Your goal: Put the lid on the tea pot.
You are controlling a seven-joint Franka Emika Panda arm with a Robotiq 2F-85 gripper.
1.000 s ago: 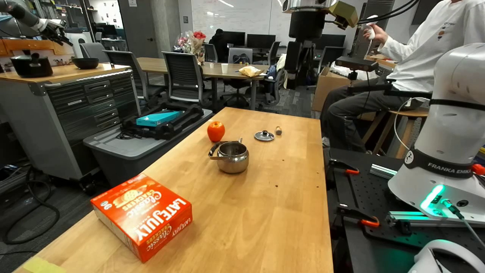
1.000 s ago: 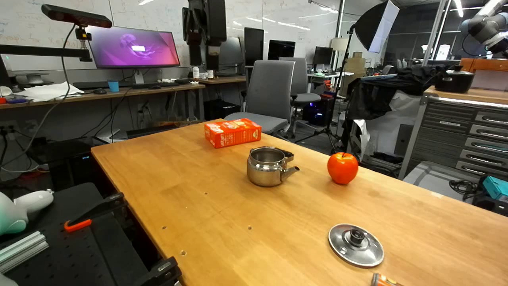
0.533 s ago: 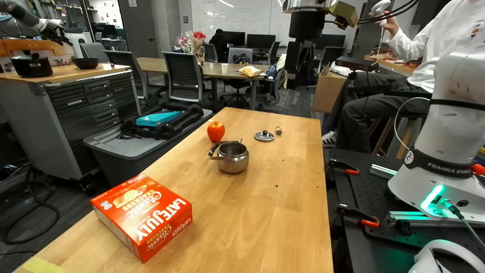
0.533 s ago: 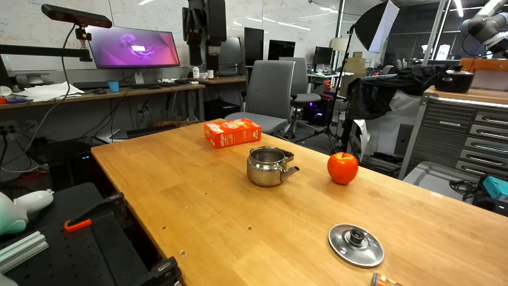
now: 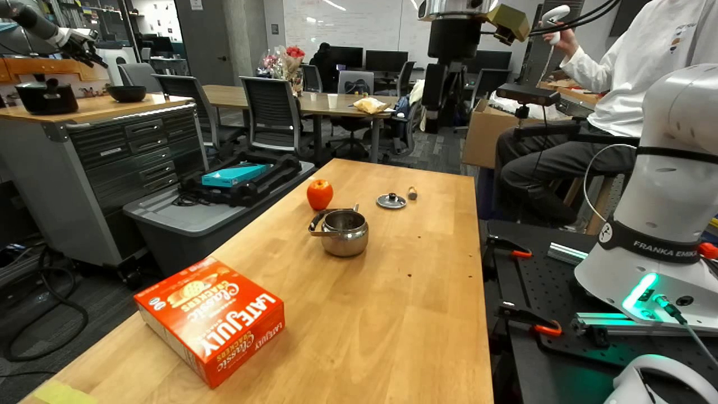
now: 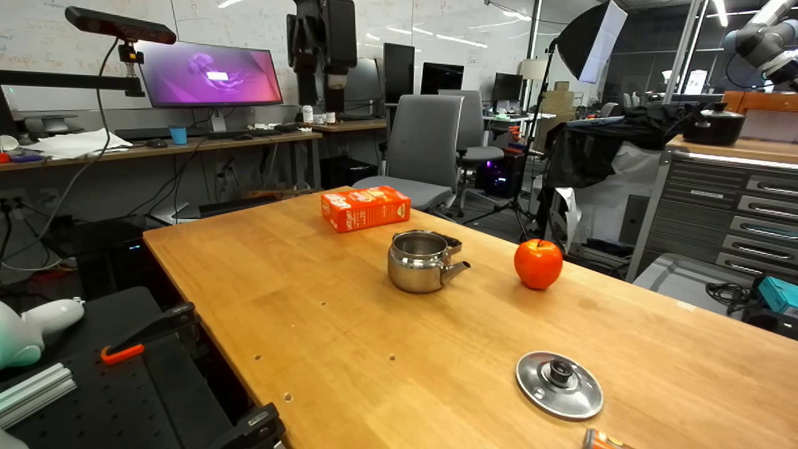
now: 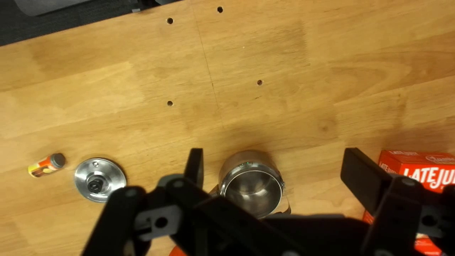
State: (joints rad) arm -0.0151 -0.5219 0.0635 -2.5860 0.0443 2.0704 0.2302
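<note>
Robotiq gripper (image 7: pixel 273 161) gapes wide, holding nothing; down below it, left of its fingers (image 7: pixel 195 166) in the wrist view, lies the metal teapot lid (image 7: pixel 101 177), probably light, stiff and slick, best pinched by its black knob (image 7: pixel 95 185).

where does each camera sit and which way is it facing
In an exterior view: at the lid end of the wooden table, facing the Late July cracker box; the gripper hangs at the top.
In an exterior view: at the box end, facing the lid; the gripper and Franka base show.
In the wrist view: on the wrist, facing down at the table and steel teapot; the gripper's spread fingers show.
Both exterior views share the lid, teapot, apple, box and gripper, seen from roughly opposite ends.
</note>
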